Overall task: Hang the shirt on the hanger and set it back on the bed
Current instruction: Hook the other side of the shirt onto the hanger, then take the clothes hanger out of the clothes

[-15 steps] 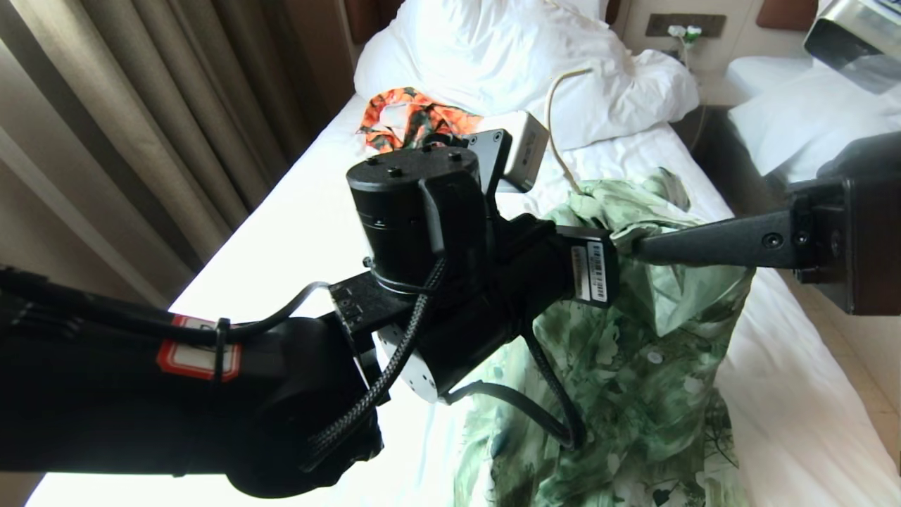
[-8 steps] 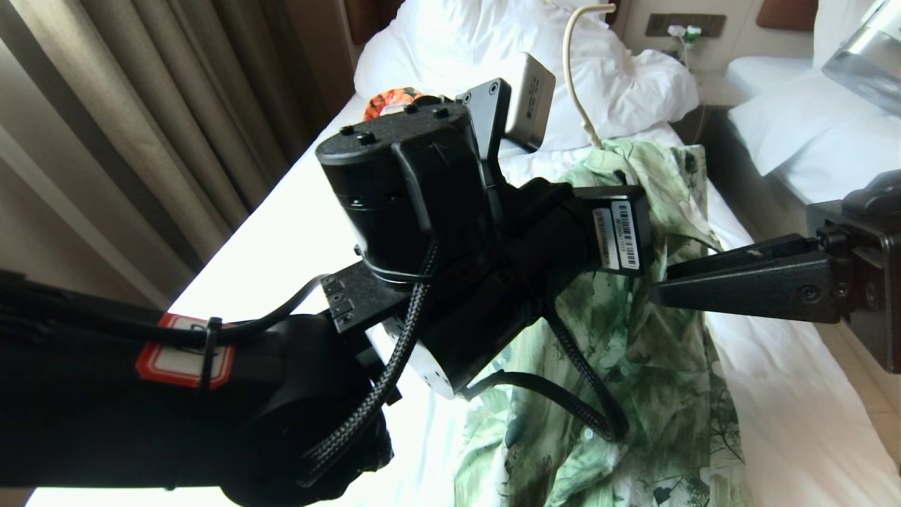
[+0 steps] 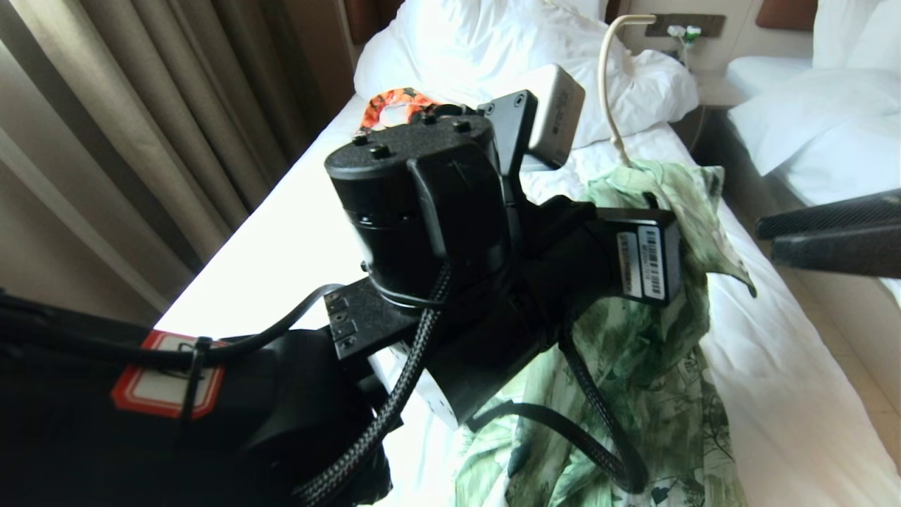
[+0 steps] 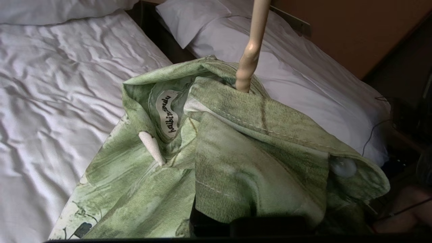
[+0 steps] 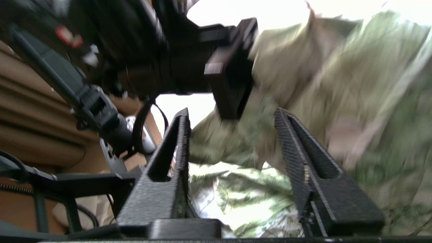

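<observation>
I'm holding the streaky green-and-white floral shirt (image 3: pixel 654 366) raised over the wrinkled white bed (image 3: pixel 281 239), left gripper (image 4: pixel 236 222) clamped on its cloth | thin cream wire hanger (image 4: pixel 249 50) poking through the collar | right gripper (image 5: pixel 233 148) has just let go – fingers now parted, pulling clear | next: lowering it.

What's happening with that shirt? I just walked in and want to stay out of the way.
The robot is hanging the shirt on the hanger. The left tool, shut, holds the shirt up by its collar above the bed, with the hanger's stem poking out of the neck opening. The right tool is open and off to the side, clear of the fabric. The shirt's lower part trails on the sheet; it has not been laid down yet.
</observation>
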